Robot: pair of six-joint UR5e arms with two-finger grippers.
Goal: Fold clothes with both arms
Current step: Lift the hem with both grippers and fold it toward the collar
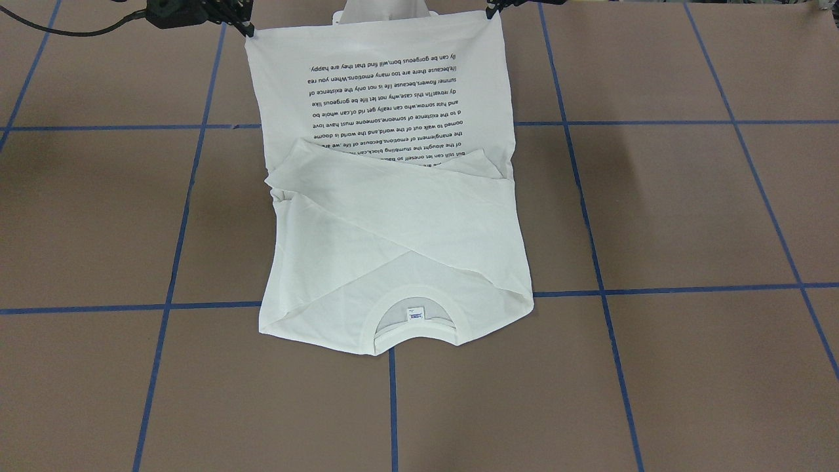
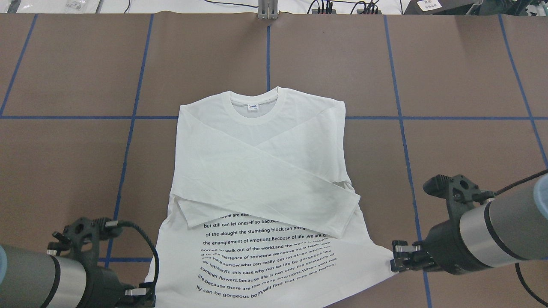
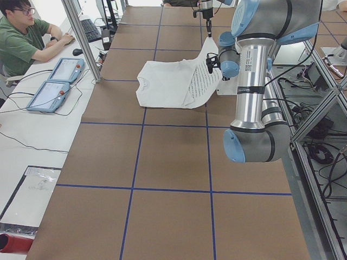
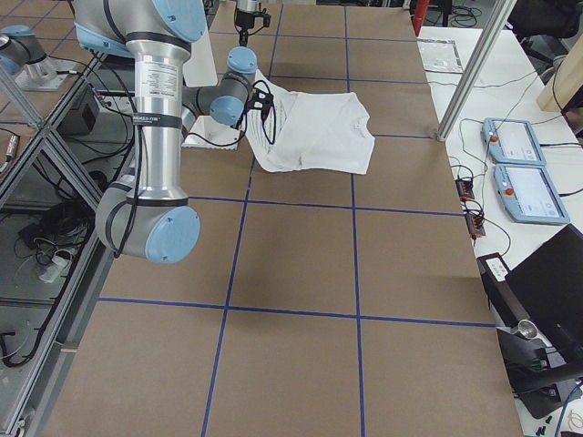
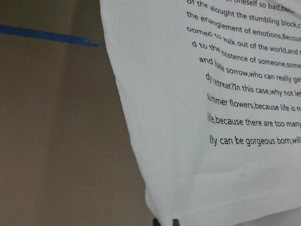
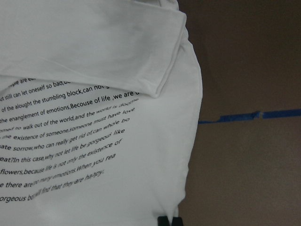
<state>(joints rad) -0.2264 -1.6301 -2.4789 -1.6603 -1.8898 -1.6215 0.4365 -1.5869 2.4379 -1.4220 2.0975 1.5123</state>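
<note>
A white long-sleeved T-shirt [image 2: 257,171] is lying face up near the middle of a brown paper-covered worktop [image 2: 64,171], which is crossed by blue tape lines [image 2: 128,128] forming large squares. The shirt's ribbed round collar [image 2: 257,120], with a small white neck label [image 2: 253,107] inside it, is pointing away from the robot. The two long sleeves [image 2: 299,188] are folded in across the chest and are crossing each other. Their cuffs are covering the top lines of a block of small black text lines [image 2: 265,265] printed on the lower front.

The left silver-grey tubular arm [image 2: 25,278] is reaching in well above the near edge of the worktop. Its black jaws are pinching shut on the hem corner on the robot's left side. The left wrist view is showing the two black tips at the cloth's bottom edge.

The right silver-grey tubular arm [image 2: 505,231] is doing the same on the other side. Its black jaws are clamping narrowly on the opposite hem corner, and the right wrist view is showing the cloth caught between the tips.

Between the two held corners the hem is being stretched taut. In the side views the hem end is being held up off the worktop, so the printed part is sloping down toward the collar end, which is resting flat.

In the left side view, a person in a green top [image 3: 24,38] is sitting at a white side desk, near two grey control tablets [image 3: 66,69].
</note>
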